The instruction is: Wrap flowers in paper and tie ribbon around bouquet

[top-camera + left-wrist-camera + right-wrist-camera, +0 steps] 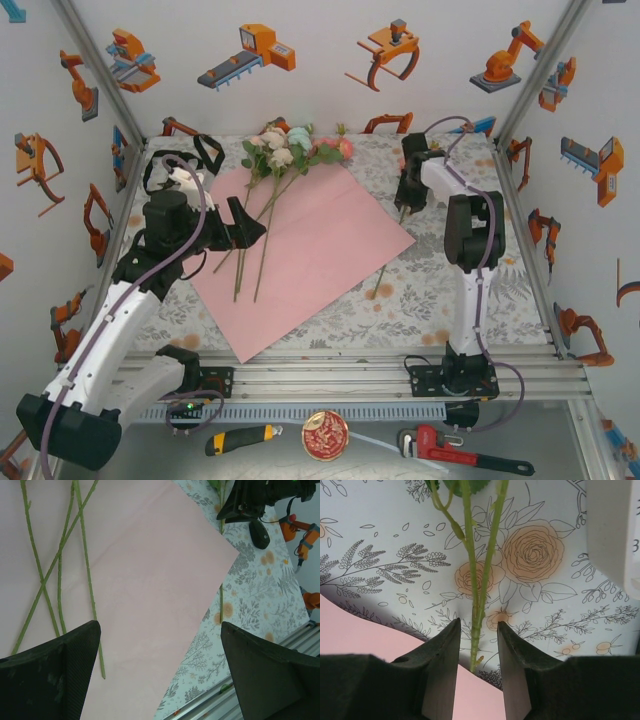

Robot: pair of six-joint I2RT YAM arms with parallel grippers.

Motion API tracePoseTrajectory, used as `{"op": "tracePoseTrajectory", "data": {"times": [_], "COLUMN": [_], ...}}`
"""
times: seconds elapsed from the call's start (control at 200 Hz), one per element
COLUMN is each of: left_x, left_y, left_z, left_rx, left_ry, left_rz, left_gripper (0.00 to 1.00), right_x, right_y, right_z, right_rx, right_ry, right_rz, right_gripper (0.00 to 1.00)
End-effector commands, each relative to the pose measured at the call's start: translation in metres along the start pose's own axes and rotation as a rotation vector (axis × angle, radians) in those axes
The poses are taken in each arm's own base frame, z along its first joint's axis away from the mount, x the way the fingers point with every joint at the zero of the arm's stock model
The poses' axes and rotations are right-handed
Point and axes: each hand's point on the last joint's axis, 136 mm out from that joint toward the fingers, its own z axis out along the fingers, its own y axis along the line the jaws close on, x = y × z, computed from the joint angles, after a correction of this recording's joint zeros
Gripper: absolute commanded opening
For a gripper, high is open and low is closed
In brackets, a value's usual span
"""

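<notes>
Top external: paper (320, 250) lies pink side up, skewed, mid-frame on the floral tablecloth (450, 300). Flowers (285, 148) are at upper centre, with the blooms off the paper's top edge and the stems running down-left across the sheet. A black strip at upper left looks like the ribbon (212, 150), looped behind the left arm and partly hidden by it. Left gripper (245, 222) sits over the paper's left side just beside the stems, jaws wide open, holding nothing. Right gripper (408, 200) is at upper right, off the paper's right corner, over a loose stem (388, 265) that slants down-left onto the cloth. On the bottom ledge are a yellow knife (243, 437), a round red dish (325, 435) and a red wrench (450, 452).

Left wrist: left gripper (160, 630) fingers are spread far apart over the paper (150, 580). The crossed flower stems (60, 570) are at left. Loose stem (221, 595) hangs below the right gripper (245, 500) at upper right, past the paper's corner.

Right wrist: right gripper (478, 625) jaws stand narrowly apart, straddling the loose stem (474, 580) with a sliver of gap on each side, so not clamped. Paper (350, 635) is at lower left, and the tablecloth (380, 530) is behind.
</notes>
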Motion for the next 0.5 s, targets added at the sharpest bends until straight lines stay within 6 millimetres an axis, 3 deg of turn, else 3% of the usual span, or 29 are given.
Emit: {"op": "tracePoseTrajectory", "data": {"times": [0.0, 0.165, 0.29, 0.491], "left_x": [-0.009, -0.007, -0.007, -0.005], "left_y": [-0.007, -0.006, -0.005, -0.003], "left_z": [-0.004, -0.006, -0.009, -0.015], "left_rx": [0.022, 0.015, 0.011, -0.009], "left_ry": [-0.023, -0.026, -0.032, -0.036], "left_rz": [0.026, 0.018, 0.016, 0.017], "left_gripper": [0.97, 0.97, 0.97, 0.97], "right_x": [0.008, 0.009, -0.005, -0.057], "right_y": [-0.002, -0.008, -0.01, -0.02], "right_z": [0.01, 0.015, 0.01, -0.044], "right_rx": [0.017, 0.043, 0.059, 0.152], "right_ry": [0.028, 0.025, -0.012, -0.196], "right_rz": [0.0, -0.023, -0.059, -0.107], "right_gripper": [0.31, 0.17, 0.09, 0.0]}}
